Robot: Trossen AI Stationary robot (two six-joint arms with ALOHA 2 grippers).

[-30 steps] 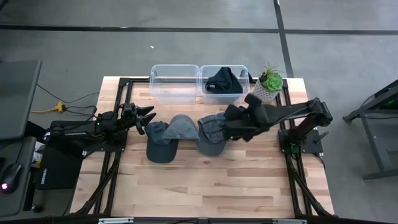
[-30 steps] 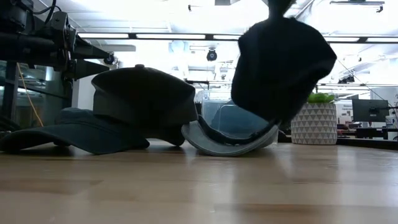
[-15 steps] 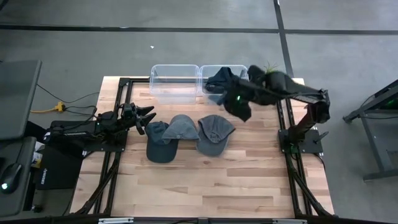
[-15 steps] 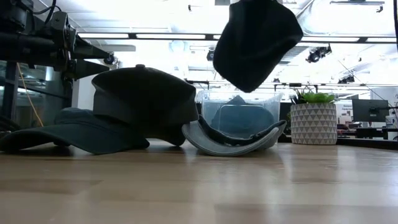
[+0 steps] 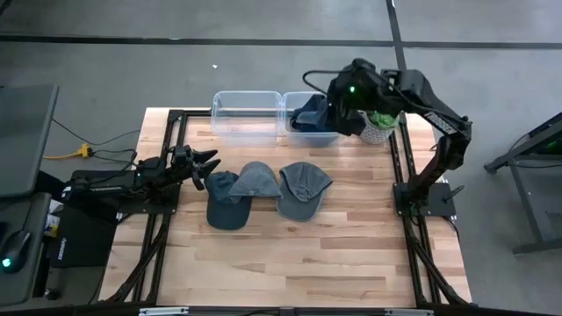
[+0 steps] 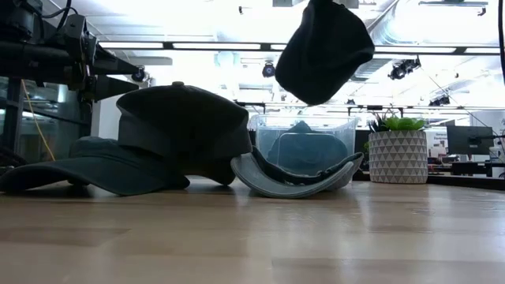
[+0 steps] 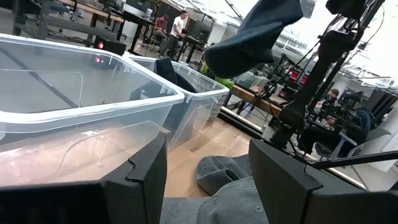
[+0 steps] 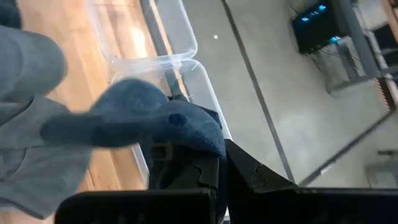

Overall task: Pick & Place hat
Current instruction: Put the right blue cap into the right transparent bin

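Right gripper clamped on dark hat, we're hovering over right bin; release pending, three hats left.

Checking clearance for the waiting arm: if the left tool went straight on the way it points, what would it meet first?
Probably the dark green cap just ahead of the open left tool; heights are unclear from above, so it might pass over it.

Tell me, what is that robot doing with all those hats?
The right arm's claw is shut on a dark hat, holding it in the air over the right clear bin, which already has a hat inside. Three more hats lie in a row on the wooden table. The left arm waits low at the table's left side, its claw open beside the nearest hat.
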